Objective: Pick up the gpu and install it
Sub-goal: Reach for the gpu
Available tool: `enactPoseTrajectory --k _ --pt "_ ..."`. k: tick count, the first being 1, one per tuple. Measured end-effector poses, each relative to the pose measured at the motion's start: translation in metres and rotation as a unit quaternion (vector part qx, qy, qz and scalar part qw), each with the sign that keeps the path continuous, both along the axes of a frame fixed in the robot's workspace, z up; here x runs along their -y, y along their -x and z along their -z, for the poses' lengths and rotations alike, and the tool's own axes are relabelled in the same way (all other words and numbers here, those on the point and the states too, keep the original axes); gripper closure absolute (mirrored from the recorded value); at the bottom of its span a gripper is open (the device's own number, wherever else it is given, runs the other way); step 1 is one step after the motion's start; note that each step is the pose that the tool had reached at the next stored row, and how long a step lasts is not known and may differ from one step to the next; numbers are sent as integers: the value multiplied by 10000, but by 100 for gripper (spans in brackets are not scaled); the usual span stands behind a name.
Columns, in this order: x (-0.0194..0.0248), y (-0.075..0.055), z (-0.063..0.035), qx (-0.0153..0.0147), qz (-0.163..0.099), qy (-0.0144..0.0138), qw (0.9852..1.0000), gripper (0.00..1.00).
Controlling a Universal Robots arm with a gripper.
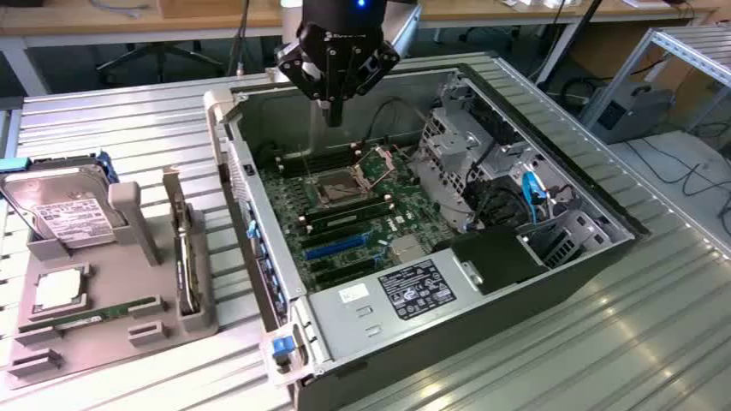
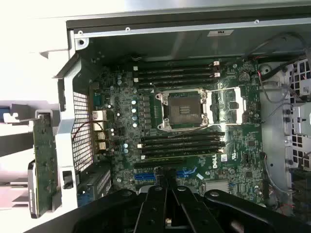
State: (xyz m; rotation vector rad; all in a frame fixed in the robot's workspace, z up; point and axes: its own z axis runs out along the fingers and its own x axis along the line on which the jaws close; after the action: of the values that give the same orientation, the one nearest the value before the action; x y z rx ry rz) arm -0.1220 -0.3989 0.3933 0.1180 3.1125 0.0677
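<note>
Spanning the scene, the slatted bench [image 1: 639,325] carries an open computer case [image 1: 457,342], laid on its side so the motherboard [image 1: 377,218] faces up for access. Beside it, a grey holder [image 1: 194,321] props the gpu [image 1: 181,261] on edge, easy to grasp. The hand [image 1: 334,118] hangs over the motherboard, shut and empty.

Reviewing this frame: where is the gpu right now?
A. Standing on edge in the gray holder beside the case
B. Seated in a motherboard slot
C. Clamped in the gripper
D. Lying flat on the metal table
A: the gpu stands on edge in the gray holder at the exterior view's left of the open computer case, while the gripper hangs shut and empty above the case.
</note>
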Motion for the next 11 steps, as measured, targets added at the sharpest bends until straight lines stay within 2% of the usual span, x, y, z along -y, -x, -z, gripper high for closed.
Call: enactPoseTrajectory --k 11 --pt "0 64 0 0 0 0 10000 89"
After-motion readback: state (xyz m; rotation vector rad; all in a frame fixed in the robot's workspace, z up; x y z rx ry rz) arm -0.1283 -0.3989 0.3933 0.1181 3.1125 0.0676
